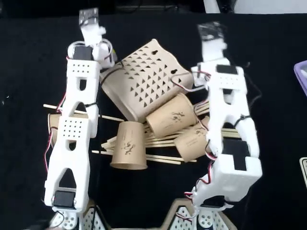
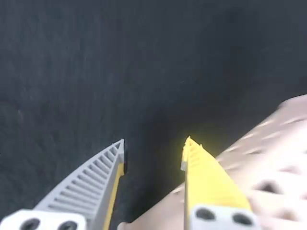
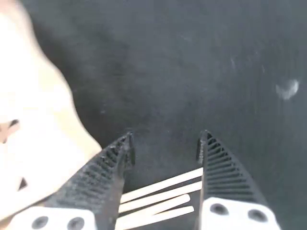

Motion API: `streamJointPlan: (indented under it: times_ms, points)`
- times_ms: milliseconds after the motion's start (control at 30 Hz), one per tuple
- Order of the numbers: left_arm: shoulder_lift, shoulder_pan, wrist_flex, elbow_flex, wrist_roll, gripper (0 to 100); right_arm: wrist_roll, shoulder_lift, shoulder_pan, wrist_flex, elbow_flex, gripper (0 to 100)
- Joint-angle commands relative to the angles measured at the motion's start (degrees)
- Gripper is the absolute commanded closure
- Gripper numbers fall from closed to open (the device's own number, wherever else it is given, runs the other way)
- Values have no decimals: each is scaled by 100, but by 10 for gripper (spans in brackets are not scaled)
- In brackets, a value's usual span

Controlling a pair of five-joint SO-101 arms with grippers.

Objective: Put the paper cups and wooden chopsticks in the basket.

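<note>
A beige perforated basket [image 1: 148,76] lies tipped on the black table between my two arms. Three paper cups lie on their sides in front of it: one [image 1: 128,146], one [image 1: 171,115] and one [image 1: 192,141]. Another cup [image 1: 53,127] is partly hidden behind the left arm. Wooden chopsticks [image 1: 158,143] are scattered under the cups. My left gripper [image 2: 153,143] is open over bare table beside the basket [image 2: 268,158]. My right gripper [image 3: 165,139] is open too, holding nothing, with chopsticks [image 3: 158,196] below it and the basket [image 3: 29,143] to one side.
A purple object [image 1: 302,76] sits at the right edge of the table. A single chopstick [image 1: 53,108] sticks out left of the left arm. Bare black table [image 1: 268,48] lies beyond both grippers.
</note>
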Motion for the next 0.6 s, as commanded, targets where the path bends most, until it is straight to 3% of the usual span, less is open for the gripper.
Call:
streamJointPlan:
  times_ms: [0,233,367,567]
  points:
    - [-993,-251,202,-207,-44,799,396,110,-88,615,-1068,756]
    - [-1415,-523,2013,-189,-62,801,1749,1015,-97,1864,-2536,709]
    - [-1415,-725,2004,163,-26,802,2259,1209,-281,2840,-3178,707]
    - [-1415,-725,2004,716,-26,802,2321,1200,-484,2998,-3591,706]
